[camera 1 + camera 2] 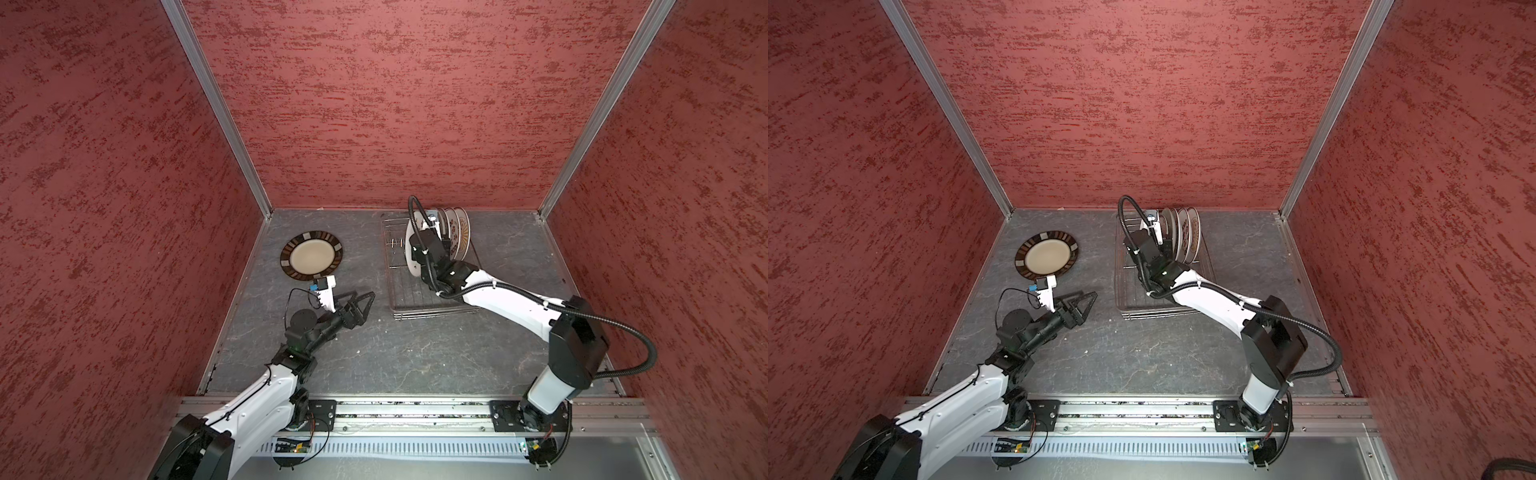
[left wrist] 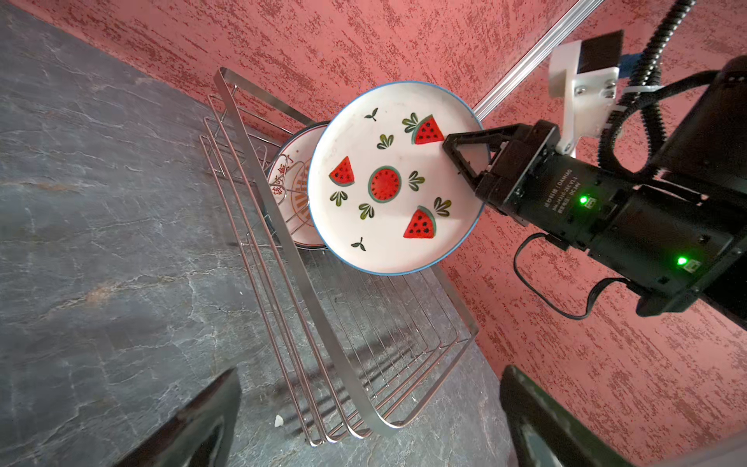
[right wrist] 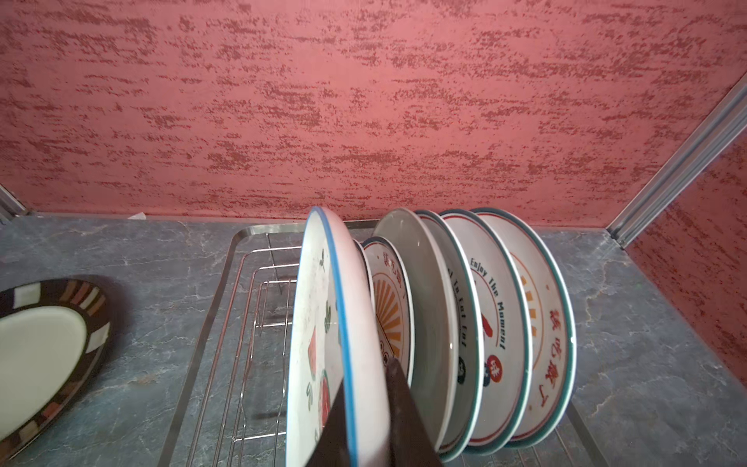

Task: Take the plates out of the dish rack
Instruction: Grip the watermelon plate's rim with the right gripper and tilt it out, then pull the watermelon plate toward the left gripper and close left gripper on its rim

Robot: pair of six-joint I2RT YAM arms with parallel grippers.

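Observation:
The silver wire dish rack (image 1: 419, 313) (image 1: 1142, 316) (image 2: 283, 242) (image 3: 210, 323) stands at the back right of the table. Several small white plates (image 1: 457, 237) (image 1: 1187, 237) (image 3: 505, 323) stand on edge at its far end. In front of them a white, blue-rimmed watermelon plate (image 2: 364, 133) (image 3: 315, 323) (image 1: 411, 249) stands upright, tilted away from the row. My right gripper (image 3: 370, 424) (image 2: 465, 157) is shut on its rim, one finger on each face. I cannot tell whether its lower edge rests in the rack. My left gripper (image 1: 357, 297) (image 1: 1081, 297) (image 2: 370, 436) is open and empty, left of the rack.
A dark plate with a striped rim and cream centre (image 1: 311, 255) (image 1: 1046, 255) (image 3: 40, 343) lies flat on the grey table at the back left, just beyond my left wrist. Red walls close in the back and both sides. The near part of the rack holds nothing.

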